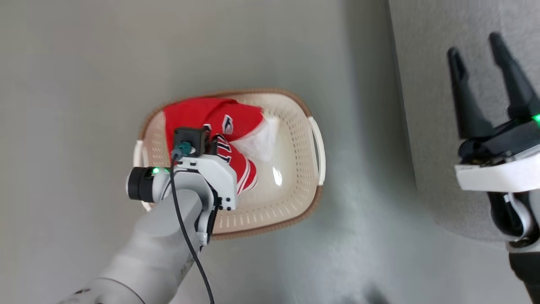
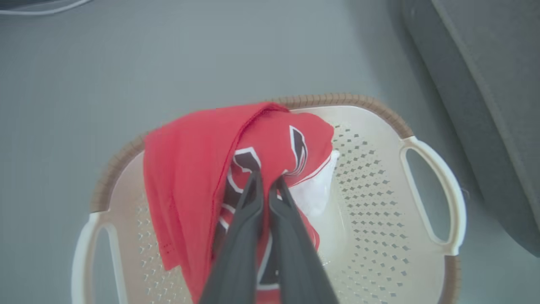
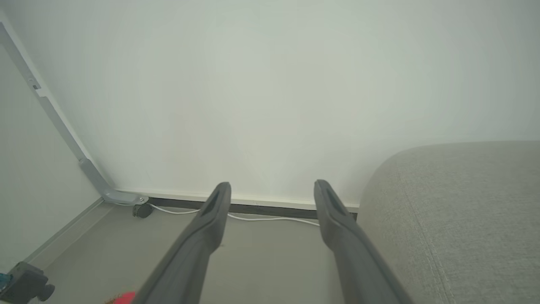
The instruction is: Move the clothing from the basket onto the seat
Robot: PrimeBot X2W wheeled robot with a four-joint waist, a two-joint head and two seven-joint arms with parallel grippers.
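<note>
Clothing is a red jersey with black-and-white lettering, bunched up in the left half of the basket, which sits on the floor. From the head cam the left arm reaches down into that pile, and its wrist covers the fingers from this angle. Off to the right, the right pincer hangs up in front of the grey seat, fingers spread wide with nothing between them.

Left wrist cam is way clearer: the left pincer is squeezed together with a fold of the red fabric pinched right at the tips, near the lettering. One end of the jersey hides part of the brown rim. There's a white patch next to it, and I can't tell if it's fabric or a label. The basket's white handle is on the side toward the seat, but the two are not touching.

Right wrist cam: the fingers are wide apart, pointing at a pale wall, a white cable runs along its foot, and the rounded seat edge is at the right.
</note>
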